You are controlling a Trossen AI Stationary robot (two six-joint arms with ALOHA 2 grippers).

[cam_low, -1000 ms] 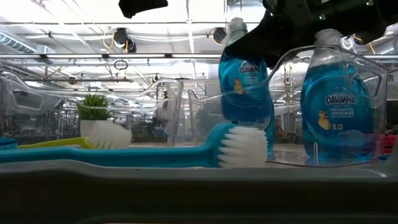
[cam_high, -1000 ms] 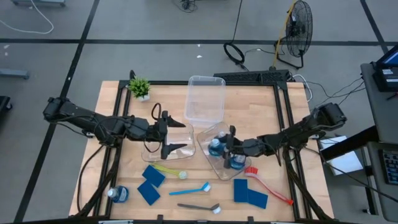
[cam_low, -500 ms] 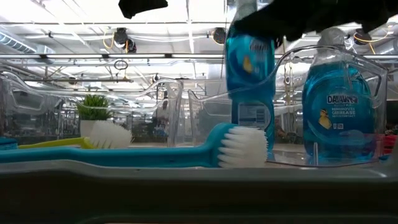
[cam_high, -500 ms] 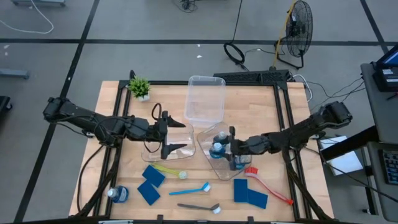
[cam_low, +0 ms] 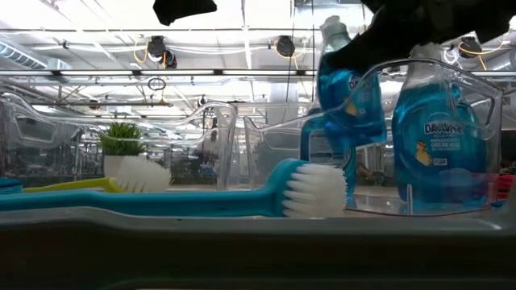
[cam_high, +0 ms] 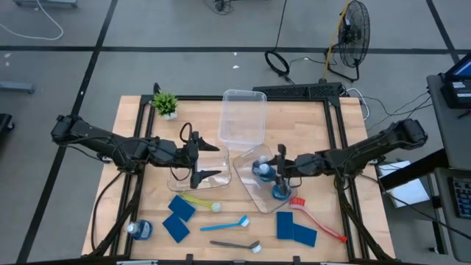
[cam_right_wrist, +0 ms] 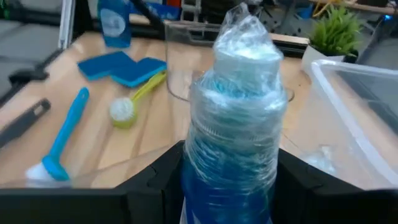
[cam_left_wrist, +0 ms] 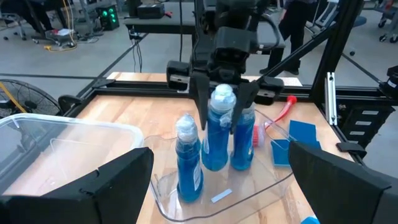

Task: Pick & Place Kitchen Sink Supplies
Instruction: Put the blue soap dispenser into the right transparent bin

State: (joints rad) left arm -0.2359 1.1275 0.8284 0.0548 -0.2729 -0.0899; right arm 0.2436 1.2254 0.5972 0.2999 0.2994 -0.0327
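**A robotics lab on an open industrial floor**

The wooden worktop (cam_high: 140,195) sits in a black metal frame (cam_high: 333,140) on a grey concrete floor (cam_high: 147,44) marked with dark lines. Off its far edge stand a pedestal fan (cam_high: 353,33) and loose coiled cables (cam_high: 278,62); a monitor (cam_high: 461,70) shows off its right edge. Across the table, the low view looks into a wide hall with ceiling trusses and hanging lamps (cam_low: 157,50). The left wrist view shows more framed benches, office chairs (cam_left_wrist: 22,18) and green-lit equipment (cam_left_wrist: 111,14).
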